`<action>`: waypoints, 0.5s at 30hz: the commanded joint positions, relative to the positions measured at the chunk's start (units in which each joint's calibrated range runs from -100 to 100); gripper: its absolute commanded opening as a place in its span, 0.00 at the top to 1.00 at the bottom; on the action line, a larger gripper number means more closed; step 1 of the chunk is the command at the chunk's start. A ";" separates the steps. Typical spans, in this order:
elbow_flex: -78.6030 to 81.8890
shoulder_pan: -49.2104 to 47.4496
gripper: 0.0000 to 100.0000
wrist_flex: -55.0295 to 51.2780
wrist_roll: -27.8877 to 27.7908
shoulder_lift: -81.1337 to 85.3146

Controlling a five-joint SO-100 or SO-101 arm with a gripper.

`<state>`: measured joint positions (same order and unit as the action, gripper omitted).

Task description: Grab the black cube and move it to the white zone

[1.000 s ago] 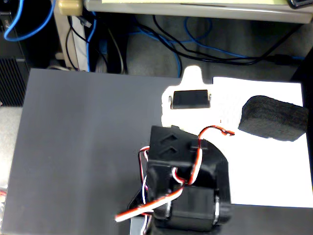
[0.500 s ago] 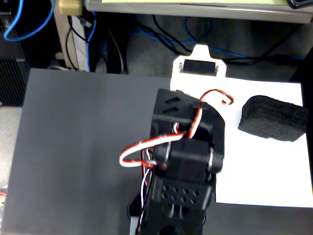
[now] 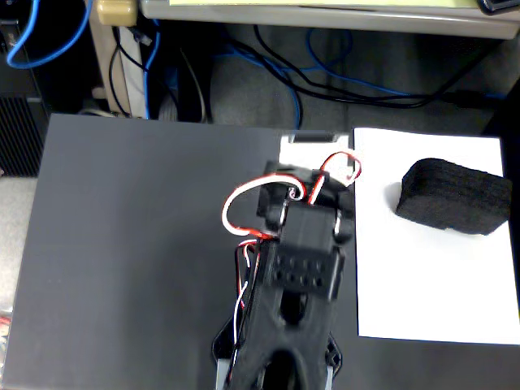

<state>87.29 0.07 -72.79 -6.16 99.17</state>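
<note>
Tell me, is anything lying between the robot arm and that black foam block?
No. In the fixed view, only a bare strip of the white zone separates the arm from the black cube, which sits on that sheet.

Looks like an office or lab corner: blue network cables [image 3: 325,77] and black cords tangled on grey carpet [image 3: 244,89] behind a dark tabletop [image 3: 122,244].

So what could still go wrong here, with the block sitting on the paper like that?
The black cube lies near the right edge of the white zone, so a nudge could push it off. The arm sits beside the sheet's left edge and might catch and drag the paper. Its gripper is hidden, so a snag with the loose red and white wires is possible.
</note>
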 commanded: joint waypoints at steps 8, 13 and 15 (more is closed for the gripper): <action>12.62 0.44 0.99 1.52 -1.22 0.24; 12.71 -0.29 0.99 4.26 0.66 0.66; 12.71 -0.29 0.99 6.58 0.66 0.33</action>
<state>100.00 0.07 -69.62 -5.80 99.17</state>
